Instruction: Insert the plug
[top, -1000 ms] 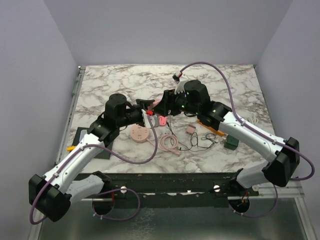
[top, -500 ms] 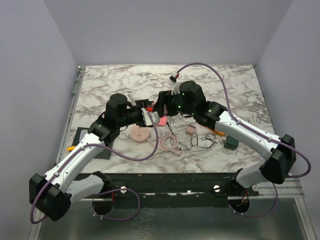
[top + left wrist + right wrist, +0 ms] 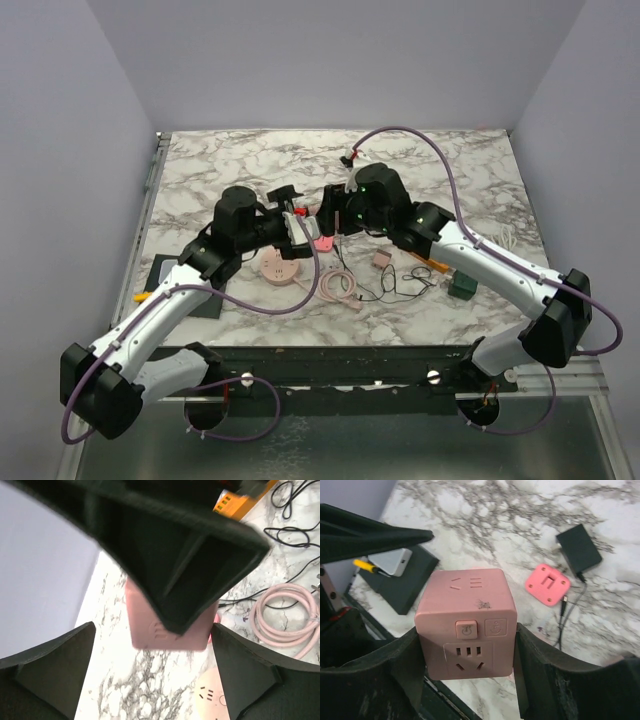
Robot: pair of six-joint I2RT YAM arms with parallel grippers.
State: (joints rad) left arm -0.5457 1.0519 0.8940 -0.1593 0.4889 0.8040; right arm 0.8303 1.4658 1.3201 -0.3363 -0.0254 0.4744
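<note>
A pink cube socket point(image 3: 466, 625) hangs above the table with my right gripper point(image 3: 467, 652) shut on its two sides, its three-pin outlet and power button facing the wrist camera. In the left wrist view the same cube point(image 3: 167, 625) sits partly behind a black finger of the right gripper. My left gripper point(image 3: 152, 632) stands open, its fingers point(image 3: 55, 665) wide apart on either side of the cube and not touching it. Both grippers meet at mid-table point(image 3: 312, 225). A pink coiled cable point(image 3: 287, 622) lies on the marble, metal prongs of its plug point(image 3: 315, 586) showing at the frame edge.
A round pink power strip point(image 3: 280, 267) lies below the left gripper. A flat pink adapter point(image 3: 547, 585), a black adapter point(image 3: 579, 547) with thin black wires, an orange strip point(image 3: 425, 262) and a dark green block point(image 3: 461, 286) lie to the right. A black pad point(image 3: 405, 577) lies at the left.
My left gripper has opened and let go of the pink cube. The right gripper has shifted slightly right and still holds the cube.
</note>
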